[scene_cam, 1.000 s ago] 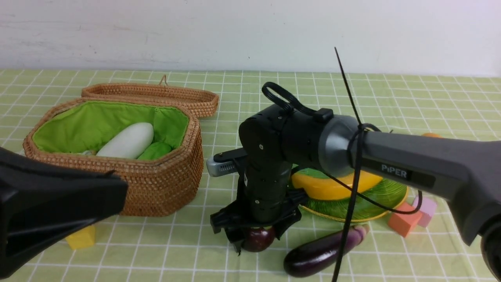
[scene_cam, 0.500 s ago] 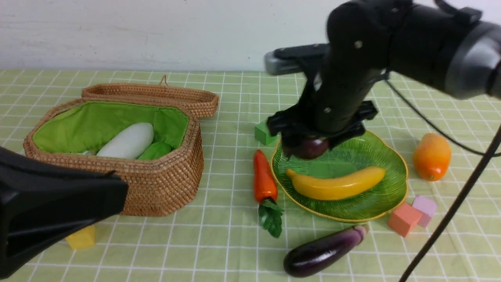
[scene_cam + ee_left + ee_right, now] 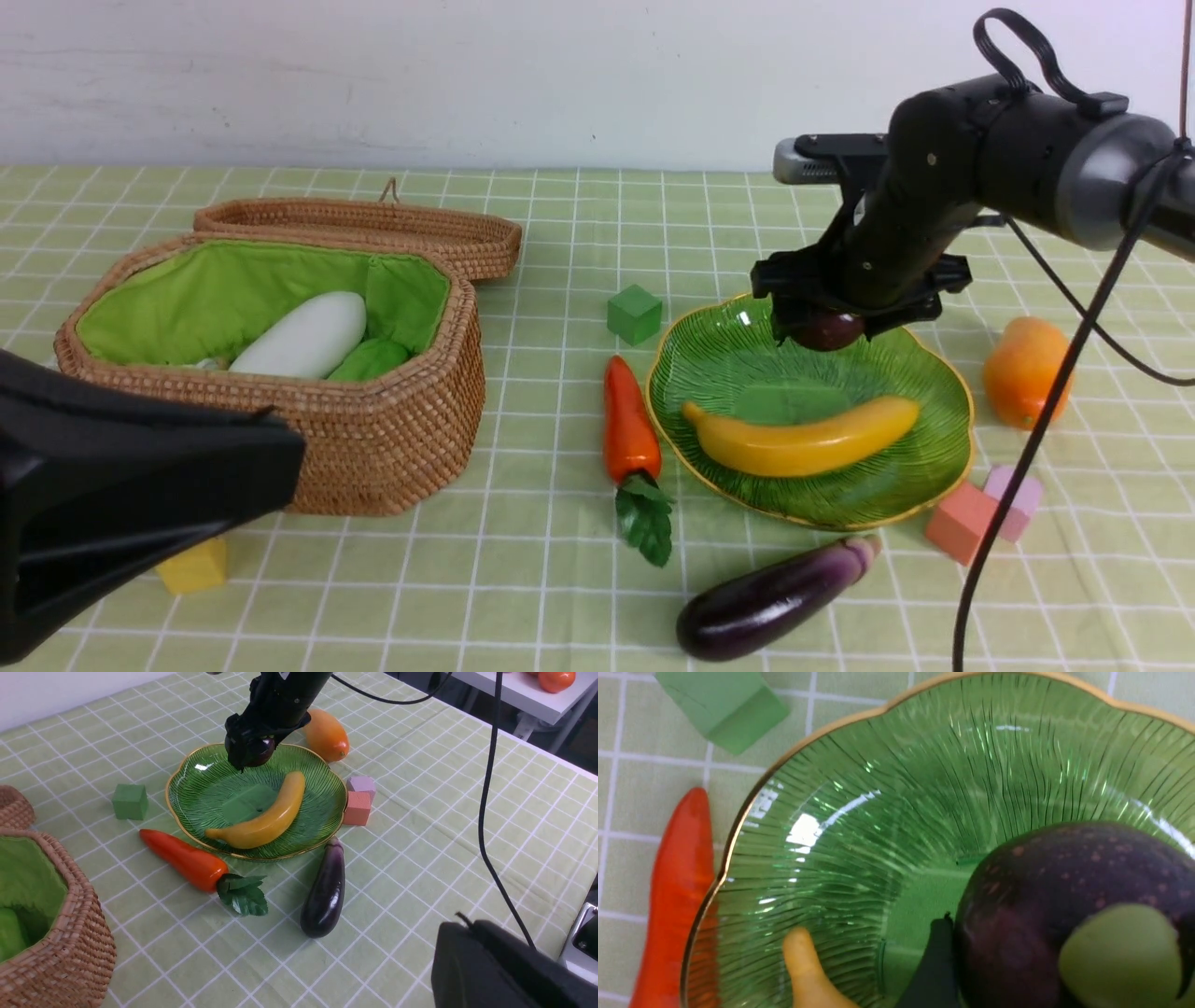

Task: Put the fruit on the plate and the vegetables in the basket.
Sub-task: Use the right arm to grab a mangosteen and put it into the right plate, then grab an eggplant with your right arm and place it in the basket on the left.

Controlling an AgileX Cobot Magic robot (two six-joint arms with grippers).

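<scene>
My right gripper [image 3: 828, 329] has its fingers around the round dark-purple mangosteen [image 3: 1069, 924] and holds it just over the far part of the green plate [image 3: 934, 383]. One dark finger [image 3: 936, 956] lies against the fruit's side. The yellow banana [image 3: 803, 439] lies on the plate. The orange mango [image 3: 1027, 371] sits on the cloth to the plate's right. The carrot [image 3: 627, 425] lies left of the plate and the eggplant [image 3: 770, 597] in front of it. The white radish [image 3: 303, 336] and green gourd [image 3: 371, 359] lie in the wicker basket [image 3: 392, 439]. My left gripper [image 3: 467, 924] is shut and empty, near the basket's front.
A green cube [image 3: 634, 314] stands behind the carrot. An orange cube [image 3: 962, 523] and a lilac cube [image 3: 1018, 490] sit at the plate's right front. A yellow cube [image 3: 194, 566] is in front of the basket. The basket's lid [image 3: 373, 229] lies open behind it.
My right arm has carried the mangosteen from the cloth in front of the carrot, up and back over the plate, and then lower over the plate's far side. The left arm has not moved.
</scene>
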